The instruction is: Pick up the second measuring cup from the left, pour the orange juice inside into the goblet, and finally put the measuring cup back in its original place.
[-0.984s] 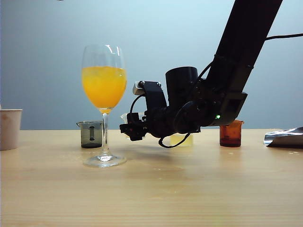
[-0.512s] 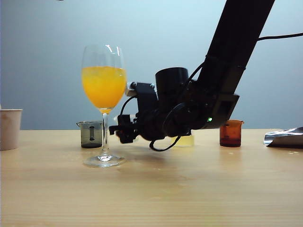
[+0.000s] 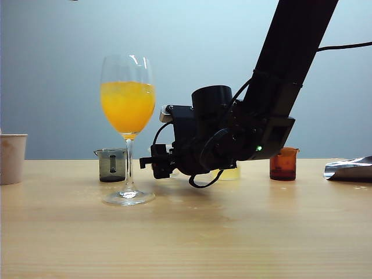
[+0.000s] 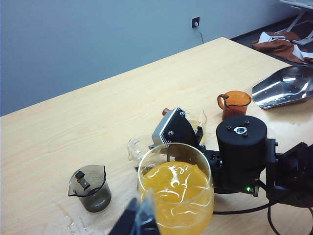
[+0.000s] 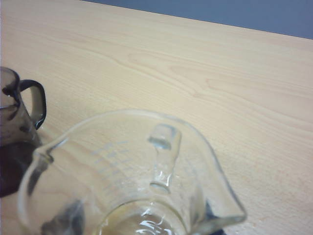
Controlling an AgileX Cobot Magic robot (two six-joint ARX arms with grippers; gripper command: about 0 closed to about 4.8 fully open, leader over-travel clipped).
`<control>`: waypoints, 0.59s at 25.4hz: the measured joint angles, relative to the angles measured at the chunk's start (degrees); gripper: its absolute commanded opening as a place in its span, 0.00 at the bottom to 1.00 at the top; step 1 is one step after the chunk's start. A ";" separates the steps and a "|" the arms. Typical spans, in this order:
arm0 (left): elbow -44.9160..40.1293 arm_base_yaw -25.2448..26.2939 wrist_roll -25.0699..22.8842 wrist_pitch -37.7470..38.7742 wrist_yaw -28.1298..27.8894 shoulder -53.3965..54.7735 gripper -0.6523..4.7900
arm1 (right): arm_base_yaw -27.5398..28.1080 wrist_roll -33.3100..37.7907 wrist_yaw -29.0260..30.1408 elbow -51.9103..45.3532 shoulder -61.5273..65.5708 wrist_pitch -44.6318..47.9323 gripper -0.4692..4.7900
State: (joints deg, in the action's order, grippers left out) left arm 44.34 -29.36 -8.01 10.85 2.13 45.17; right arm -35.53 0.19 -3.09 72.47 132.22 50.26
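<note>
I see my right gripper (image 3: 152,164) clamping the clear flared second measuring cup (image 5: 132,181) beside the rounded, juice-filled goblet (image 3: 128,125); left gripper's (image 4: 138,219) fully closed, empty.

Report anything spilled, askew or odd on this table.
Small clear droplets lie on the light wooden tabletop beside the smoky grey measuring cup, like a minor spill. The tall clear goblet of orange juice stands upright. Nothing else stands out.
</note>
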 measured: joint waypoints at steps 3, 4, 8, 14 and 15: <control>0.00 0.00 -0.13 0.00 0.02 0.00 0.11 | -0.15 0.02 -1.01 0.02 0.00 0.02 0.29; 0.00 0.00 -0.13 0.00 0.02 0.00 0.11 | -0.15 0.00 -1.25 0.02 0.00 0.17 0.29; 0.00 0.00 -0.13 0.00 0.02 0.00 0.11 | 0.13 0.02 -1.44 0.09 0.02 0.44 0.29; 0.00 0.00 -0.13 0.00 0.02 0.00 0.11 | 0.13 0.72 -1.44 0.44 -0.13 -3.65 0.29; 0.00 0.00 -0.13 0.00 0.02 0.00 0.11 | 0.13 1.01 -1.42 0.44 -0.09 -3.56 0.29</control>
State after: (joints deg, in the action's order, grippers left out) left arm 44.34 -29.36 -8.14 10.85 2.15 45.17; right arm -35.40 1.19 -4.51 72.90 132.14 46.70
